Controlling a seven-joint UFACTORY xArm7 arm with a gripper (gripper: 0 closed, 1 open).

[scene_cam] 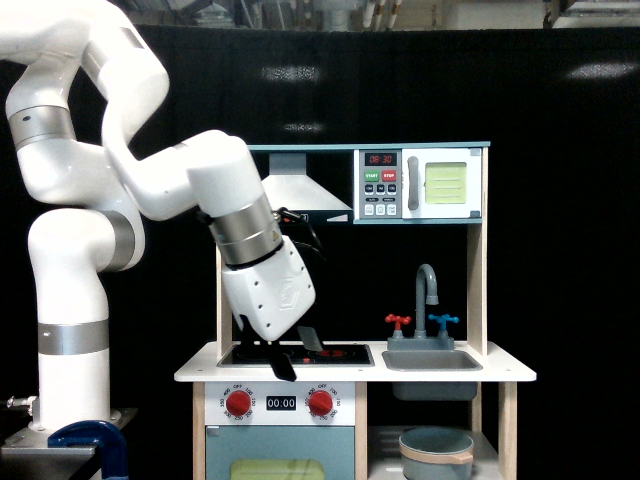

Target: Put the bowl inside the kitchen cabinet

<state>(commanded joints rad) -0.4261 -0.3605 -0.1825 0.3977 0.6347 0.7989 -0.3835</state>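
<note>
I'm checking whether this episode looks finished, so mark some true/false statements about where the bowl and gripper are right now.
1. The round grey-blue bowl with the tan rim band sits in the doorless lower cabinet under the sink. True.
2. The gripper holds the bowl. False: its fingers hold nothing, over the stovetop.
3. The bowl is in the grey sink basin. False: it is below the basin.
4. The gripper is open. True.

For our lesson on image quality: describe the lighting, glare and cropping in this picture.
Exterior view: a black backdrop with faint pale glare patches near the top; the white arm is brightly lit, the gripper dark against the stove; the bowl is cut off by the bottom edge.
</note>
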